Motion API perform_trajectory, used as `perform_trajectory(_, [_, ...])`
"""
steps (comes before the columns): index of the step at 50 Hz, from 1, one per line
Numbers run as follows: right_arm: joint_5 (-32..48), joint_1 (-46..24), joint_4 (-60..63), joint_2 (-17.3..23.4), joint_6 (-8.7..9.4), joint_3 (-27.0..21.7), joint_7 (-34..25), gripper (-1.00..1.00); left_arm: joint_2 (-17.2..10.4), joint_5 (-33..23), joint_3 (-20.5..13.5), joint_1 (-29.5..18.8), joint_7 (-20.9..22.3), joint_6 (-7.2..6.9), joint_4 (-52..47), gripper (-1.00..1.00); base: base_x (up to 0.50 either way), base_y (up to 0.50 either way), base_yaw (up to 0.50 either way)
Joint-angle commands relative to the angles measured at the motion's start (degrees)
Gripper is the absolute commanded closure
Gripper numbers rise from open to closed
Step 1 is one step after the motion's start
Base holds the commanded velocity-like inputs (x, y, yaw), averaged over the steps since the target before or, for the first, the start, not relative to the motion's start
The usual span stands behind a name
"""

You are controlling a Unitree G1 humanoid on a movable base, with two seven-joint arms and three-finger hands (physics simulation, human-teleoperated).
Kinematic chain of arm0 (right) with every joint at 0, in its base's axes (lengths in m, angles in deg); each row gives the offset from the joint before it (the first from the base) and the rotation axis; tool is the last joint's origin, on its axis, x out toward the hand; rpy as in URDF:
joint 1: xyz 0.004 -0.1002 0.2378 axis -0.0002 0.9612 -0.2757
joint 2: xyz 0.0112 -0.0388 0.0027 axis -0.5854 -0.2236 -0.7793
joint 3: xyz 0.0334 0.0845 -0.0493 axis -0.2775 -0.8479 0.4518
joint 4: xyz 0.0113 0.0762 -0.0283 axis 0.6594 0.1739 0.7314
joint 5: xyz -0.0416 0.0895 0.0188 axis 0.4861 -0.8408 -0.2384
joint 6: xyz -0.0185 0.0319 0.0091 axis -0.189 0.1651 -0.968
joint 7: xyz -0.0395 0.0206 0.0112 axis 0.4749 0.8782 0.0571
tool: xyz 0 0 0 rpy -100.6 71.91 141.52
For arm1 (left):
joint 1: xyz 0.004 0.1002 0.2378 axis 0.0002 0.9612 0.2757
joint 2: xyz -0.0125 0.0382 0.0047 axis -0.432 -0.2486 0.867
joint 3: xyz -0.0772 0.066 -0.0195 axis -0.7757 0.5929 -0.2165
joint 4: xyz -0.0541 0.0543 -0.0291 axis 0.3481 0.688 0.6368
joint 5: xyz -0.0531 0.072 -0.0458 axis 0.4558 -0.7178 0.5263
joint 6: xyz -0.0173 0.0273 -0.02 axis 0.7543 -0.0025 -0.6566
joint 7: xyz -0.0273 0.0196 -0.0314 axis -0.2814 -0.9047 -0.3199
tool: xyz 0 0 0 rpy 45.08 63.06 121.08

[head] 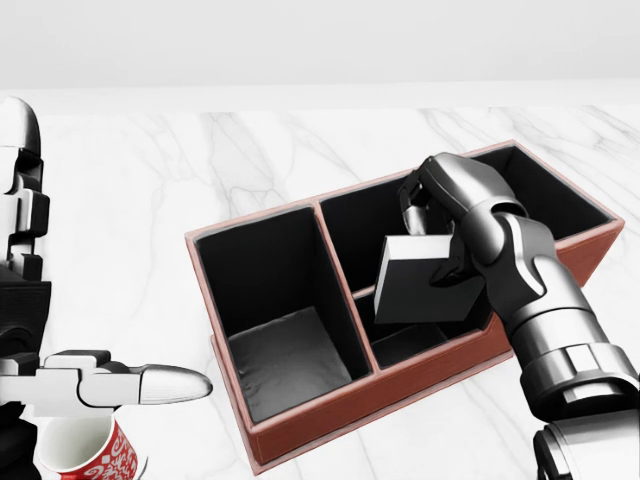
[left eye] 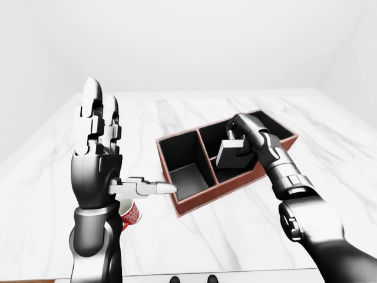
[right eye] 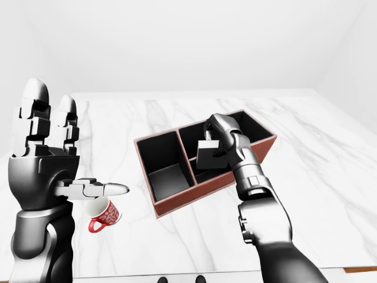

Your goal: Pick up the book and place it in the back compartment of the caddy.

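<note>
Book [head: 428, 280] sits gripped in the right robot hand [head: 445, 240] over the caddy [head: 300, 425]; nudge toward the counter's far edge, then lower.

- A red-and-white patterned mug [right eye: 103, 214] stands upright just below the raised left hand.
- The white marble table [right eye: 330, 171] spreads beneath both hands.

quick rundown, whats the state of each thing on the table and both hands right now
book: tilted, held over the caddy's right part, not yet let go
right hand: shut on the book
left hand: open, fingers raised, holding nothing
caddy: upright on the marble table, left compartment bare
red mug: standing upright, beside the left hand
</note>
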Motion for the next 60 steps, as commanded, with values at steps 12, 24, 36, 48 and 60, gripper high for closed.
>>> perform_trajectory(12, [6.40,4.33,-6.78,-0.92,0.00,1.05,10.58,1.00,0.03,-0.04,0.14,-0.01,0.03,0.00,-0.15,-1.00,0.00,0.00,0.01])
perform_trajectory(24, [7.96,4.49,-6.24,-0.83,0.00,0.95,12.09,-1.00,0.03,-0.08,0.19,-0.07,-0.05,0.00,-0.21,-1.00,0.00,0.00,0.01])
perform_trajectory(36, [4.24,7.10,2.36,-0.96,0.00,-0.78,6.72,-1.00,0.03,-0.17,0.19,0.02,-0.05,0.00,0.31,-1.00,0.00,0.00,0.00])
perform_trajectory(48, [-6.10,15.64,31.73,-3.27,1.62,-4.34,-8.42,-1.00,0.04,-0.25,0.25,0.19,0.06,0.00,-0.63,-1.00,0.00,0.00,0.00])
perform_trajectory(60, [-10.22,21.16,54.59,-4.76,10.00,-5.13,-16.80,-1.00,0.12,-0.31,0.37,0.22,0.00,0.00,-0.10,-1.00,0.00,0.00,0.00])
